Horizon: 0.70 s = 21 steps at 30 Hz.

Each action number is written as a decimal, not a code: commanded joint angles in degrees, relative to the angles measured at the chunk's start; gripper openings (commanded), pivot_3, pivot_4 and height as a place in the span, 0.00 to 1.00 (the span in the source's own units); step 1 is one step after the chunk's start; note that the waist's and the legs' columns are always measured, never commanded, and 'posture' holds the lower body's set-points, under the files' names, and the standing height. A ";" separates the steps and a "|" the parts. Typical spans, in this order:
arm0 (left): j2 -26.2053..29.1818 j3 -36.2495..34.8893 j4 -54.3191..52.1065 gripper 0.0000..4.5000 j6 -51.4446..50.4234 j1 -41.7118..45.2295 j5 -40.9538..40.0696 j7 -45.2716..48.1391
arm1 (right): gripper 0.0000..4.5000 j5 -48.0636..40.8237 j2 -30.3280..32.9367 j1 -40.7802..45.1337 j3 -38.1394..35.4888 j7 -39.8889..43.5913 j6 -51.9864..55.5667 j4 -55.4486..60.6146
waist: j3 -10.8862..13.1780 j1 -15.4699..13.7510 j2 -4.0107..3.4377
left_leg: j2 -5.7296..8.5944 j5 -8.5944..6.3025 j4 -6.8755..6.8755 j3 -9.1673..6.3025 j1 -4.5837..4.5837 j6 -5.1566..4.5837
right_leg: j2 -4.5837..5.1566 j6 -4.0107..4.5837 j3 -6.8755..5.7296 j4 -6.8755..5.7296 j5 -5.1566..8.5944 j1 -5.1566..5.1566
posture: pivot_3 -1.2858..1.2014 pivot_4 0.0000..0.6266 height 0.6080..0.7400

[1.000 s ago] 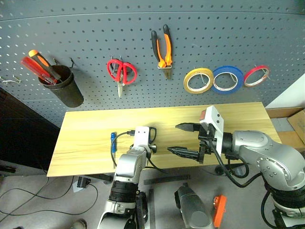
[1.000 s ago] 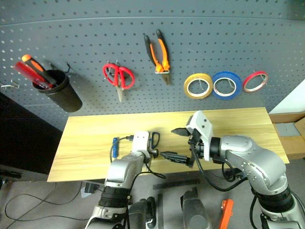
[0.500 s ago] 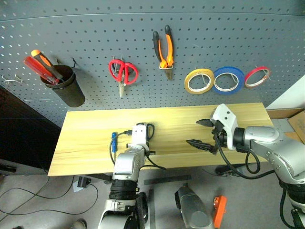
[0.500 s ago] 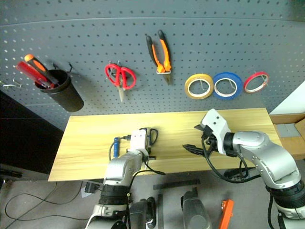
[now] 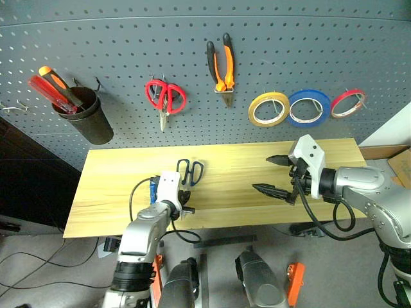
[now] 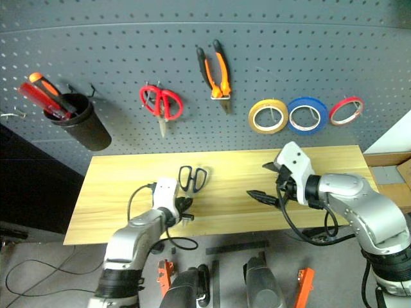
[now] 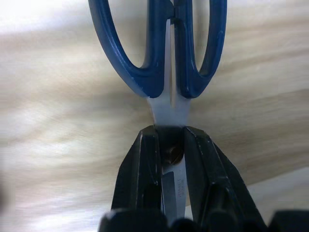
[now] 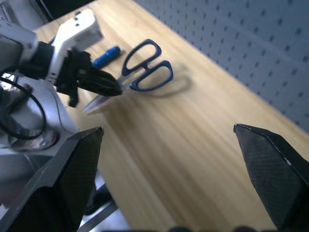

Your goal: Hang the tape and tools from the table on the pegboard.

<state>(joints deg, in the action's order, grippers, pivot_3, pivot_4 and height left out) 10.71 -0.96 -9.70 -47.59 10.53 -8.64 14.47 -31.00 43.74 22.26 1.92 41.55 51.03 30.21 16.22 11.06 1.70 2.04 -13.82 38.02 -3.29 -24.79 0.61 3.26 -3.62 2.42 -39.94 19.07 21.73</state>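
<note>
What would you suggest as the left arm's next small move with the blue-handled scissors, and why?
Probably lift straight up a little. The left gripper is shut on the scissors at the blades near the pivot, and they seem to be just above or on the table, handles pointing toward the pegboard. Raising them clear first should let them swing toward a hook without dragging on the wood.

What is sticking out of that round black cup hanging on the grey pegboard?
From the round black cup on the grey pegboard rise a red screwdriver handle and an orange one. Their shafts and tips are hidden inside.
</note>
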 commanded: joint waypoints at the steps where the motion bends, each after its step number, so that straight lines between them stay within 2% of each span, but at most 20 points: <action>1: 3.48 0.56 -7.92 0.09 8.31 -2.96 -3.53 8.26 | 1.00 -1.15 0.46 -0.27 -2.64 0.68 -1.44 2.00 | 0.00 -0.05 0.01 | 0.00 0.00 0.00 0.00 0.00 -0.01 | 0.01 0.00 0.00 0.01 0.00 0.00 | 0.39 0.44 1.00; 4: 6.13 0.42 -10.62 0.09 11.95 -5.22 -4.83 11.82 | 1.00 -1.42 0.49 -0.25 -3.24 0.93 -1.60 1.97 | 0.00 -0.09 -0.02 | -0.01 -0.01 -0.04 0.00 -0.01 -0.01 | 0.03 0.01 0.07 0.05 0.00 0.00 | 0.39 0.44 1.00; 8: 7.29 -5.56 -15.59 0.09 19.45 -8.59 -9.37 14.73 | 1.00 -1.09 1.42 -0.13 -4.38 2.19 -3.78 2.14 | 0.00 -0.13 -0.03 | -0.05 -0.01 -0.05 -0.02 -0.01 -0.02 | 0.04 0.01 0.11 0.07 0.00 0.02 | 0.40 0.42 1.00; 16: 8.31 -9.08 -22.90 0.09 22.61 -4.70 -11.43 12.61 | 1.00 -0.43 2.64 1.37 -4.17 6.42 -9.24 0.64 | 0.00 -0.82 -0.01 | -0.05 -0.01 -0.02 0.00 -0.01 -0.02 | -0.01 0.02 0.04 0.05 -0.01 0.01 | 0.41 0.41 1.00; 21: 8.77 -9.22 -22.32 0.09 22.78 -0.88 -11.37 11.25 | 1.00 0.87 2.28 3.46 -2.93 7.30 -10.95 -1.87 | 0.00 -1.37 -0.02 | -0.05 -0.01 -0.02 0.02 0.00 -0.02 | -0.03 0.02 -0.03 0.03 -0.01 0.01 | 0.41 0.41 1.00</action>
<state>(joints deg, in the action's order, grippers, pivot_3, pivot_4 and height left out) 18.95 -9.36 -30.29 -25.87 8.47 -19.03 26.50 -30.33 45.72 24.67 -0.82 48.41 41.55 27.95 16.22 9.69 1.68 1.98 -13.83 38.01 -3.27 -24.80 0.59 3.22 -3.60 2.38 -39.91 19.06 21.75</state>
